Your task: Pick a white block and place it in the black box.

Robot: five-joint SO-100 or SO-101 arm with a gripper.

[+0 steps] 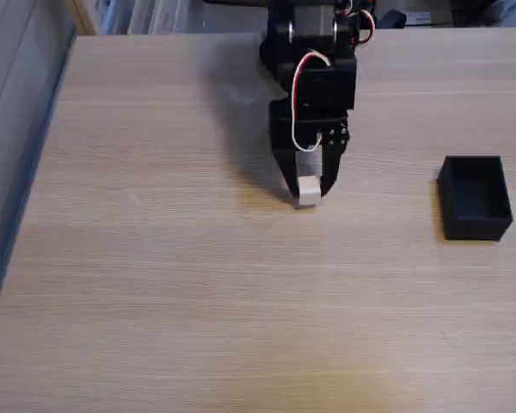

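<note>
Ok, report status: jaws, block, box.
Jaws of gripper closed around white block at table level. Black box off to the right, empty. Path clear.

Light wood-grain table (155, 284), black box (475, 198) resting at right

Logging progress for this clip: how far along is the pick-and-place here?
Done: the black two-finger gripper has reached the small white cube block on the wooden table, fingers on either side of it. In hand: the grasp; it is closed but not yet lifted. Left: carrying the cube to the matte black open-topped box, which sits apart at right in the fixed view, and releasing it there.
</note>
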